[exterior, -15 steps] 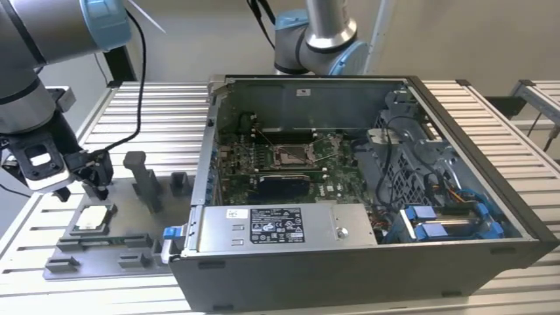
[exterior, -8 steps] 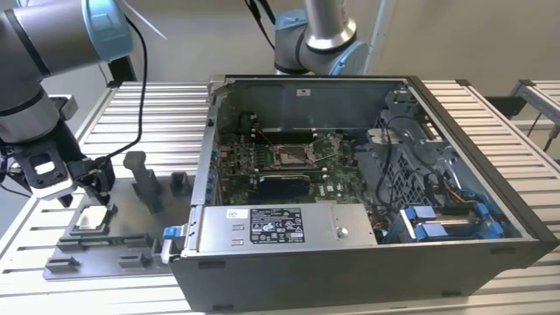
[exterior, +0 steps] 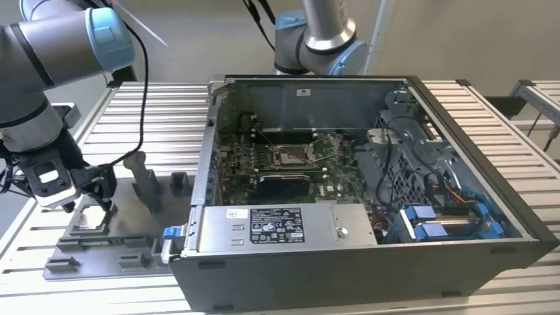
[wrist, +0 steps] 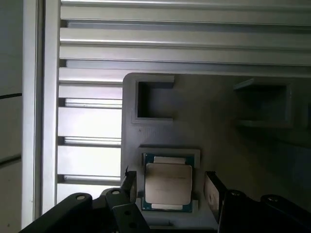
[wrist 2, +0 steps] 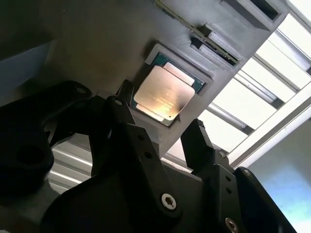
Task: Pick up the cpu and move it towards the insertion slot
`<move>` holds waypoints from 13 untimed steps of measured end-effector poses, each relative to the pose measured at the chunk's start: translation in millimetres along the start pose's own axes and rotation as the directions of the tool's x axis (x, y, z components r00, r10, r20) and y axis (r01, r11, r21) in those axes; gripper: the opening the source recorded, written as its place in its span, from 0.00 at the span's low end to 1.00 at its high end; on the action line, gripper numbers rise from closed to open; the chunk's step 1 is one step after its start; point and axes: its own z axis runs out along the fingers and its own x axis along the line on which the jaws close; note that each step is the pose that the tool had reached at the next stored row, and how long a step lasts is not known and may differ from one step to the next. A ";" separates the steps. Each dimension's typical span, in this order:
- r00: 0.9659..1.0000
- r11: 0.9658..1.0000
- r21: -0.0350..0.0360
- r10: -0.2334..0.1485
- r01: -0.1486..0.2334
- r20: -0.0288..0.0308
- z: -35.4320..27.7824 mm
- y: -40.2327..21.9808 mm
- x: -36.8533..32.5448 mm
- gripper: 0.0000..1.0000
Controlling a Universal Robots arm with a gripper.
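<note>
The cpu lies flat, silvery top up, in a shallow square pocket of a grey fixture plate. My gripper hangs just above it at the exterior view's left. In both wrist views its two black fingers stand on either side of the chip with a gap on each side, so the gripper is open and holds nothing. The insertion slot, a shiny metal frame with a dark centre, sits on the green board inside the open computer case.
The open computer case stands to the exterior view's right of the fixture, with a power supply along its near side. Grey upright posts rise from the fixture plate. A second arm stands behind the case. Ribbed aluminium table underneath.
</note>
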 end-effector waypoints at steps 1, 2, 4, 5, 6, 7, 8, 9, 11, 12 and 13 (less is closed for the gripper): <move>1.000 1.000 0.000 0.000 0.000 0.000 1.2 -0.8 0.0 1.00; 1.000 1.000 0.000 0.000 0.000 0.000 2.2 -1.7 0.0 1.00; 1.000 1.000 0.000 0.000 0.000 0.000 4.3 -3.3 -0.1 1.00; 1.000 1.000 0.000 0.000 0.000 0.000 5.4 -4.1 0.0 1.00; 1.000 1.000 0.000 0.000 0.000 0.000 6.5 -4.7 0.0 1.00; 1.000 1.000 0.000 0.000 0.000 0.000 7.5 -5.3 0.0 1.00; 1.000 1.000 0.000 0.000 0.000 0.000 8.6 -5.7 0.0 1.00; 1.000 1.000 0.000 0.000 0.000 0.000 9.5 -6.2 0.0 1.00; 1.000 1.000 0.000 0.000 0.000 0.000 11.5 -6.6 0.1 1.00; 1.000 1.000 0.000 0.000 0.000 0.000 12.5 -6.8 0.0 1.00; 1.000 1.000 0.000 0.000 0.000 0.000 13.4 -6.8 0.0 1.00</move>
